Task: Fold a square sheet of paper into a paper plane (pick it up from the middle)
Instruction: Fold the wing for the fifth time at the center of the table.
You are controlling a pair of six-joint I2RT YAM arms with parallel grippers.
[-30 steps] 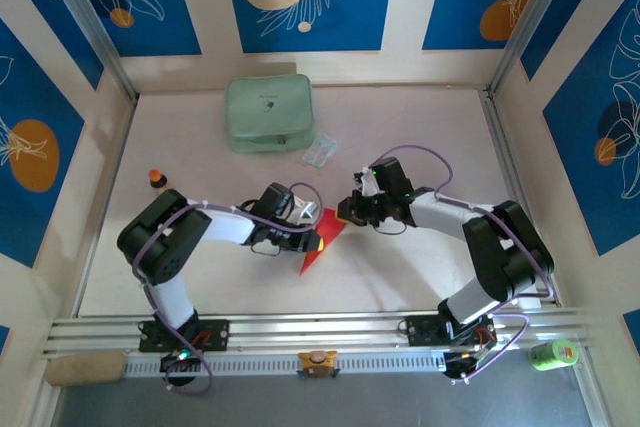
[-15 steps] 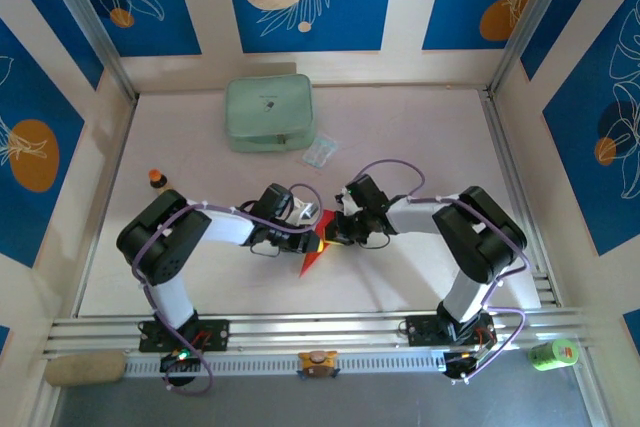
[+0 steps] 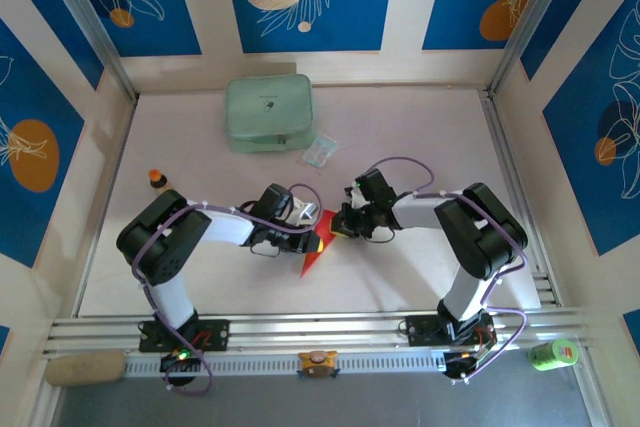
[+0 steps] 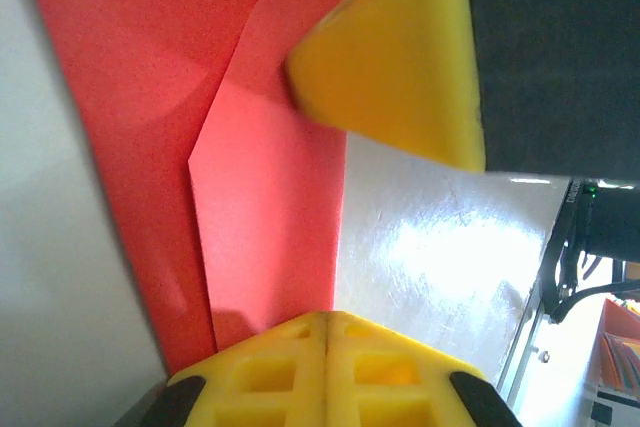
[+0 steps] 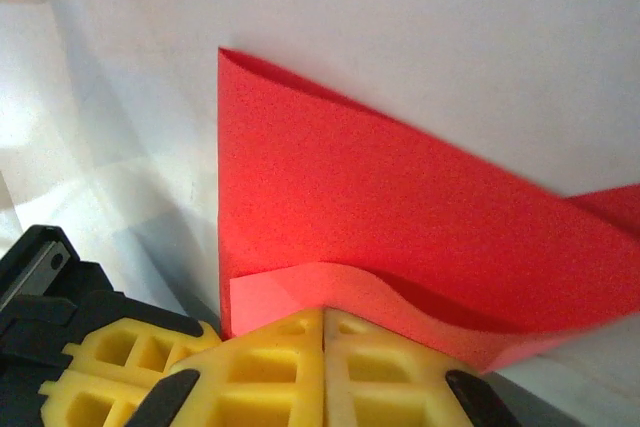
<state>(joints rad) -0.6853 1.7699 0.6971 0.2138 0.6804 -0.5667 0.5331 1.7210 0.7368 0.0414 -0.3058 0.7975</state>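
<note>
The square sheet of paper (image 3: 313, 256), bright red and folded into a pointed shape, lies flat on the white table (image 3: 420, 127) between both arms. My left gripper (image 3: 318, 240) is shut and its yellow tips (image 4: 325, 319) rest on the sheet's folded layers (image 4: 270, 177). My right gripper (image 3: 341, 228) is shut too. Its tips (image 5: 325, 313) press against a raised, curling flap at the sheet's edge (image 5: 400, 187). The right gripper's yellow finger (image 4: 400, 67) hangs over the paper in the left wrist view. The left gripper's finger (image 5: 110, 357) shows beside the right tips.
A pale green pouch (image 3: 268, 113) lies at the back of the table with a small clear plastic packet (image 3: 320, 151) just in front of it. A small orange-capped object (image 3: 156, 178) stands at the left edge. Walls close in the table on three sides.
The right gripper has come down and left onto the sheet's right edge, its arm folding in. The left gripper and the paper have stayed in place.
</note>
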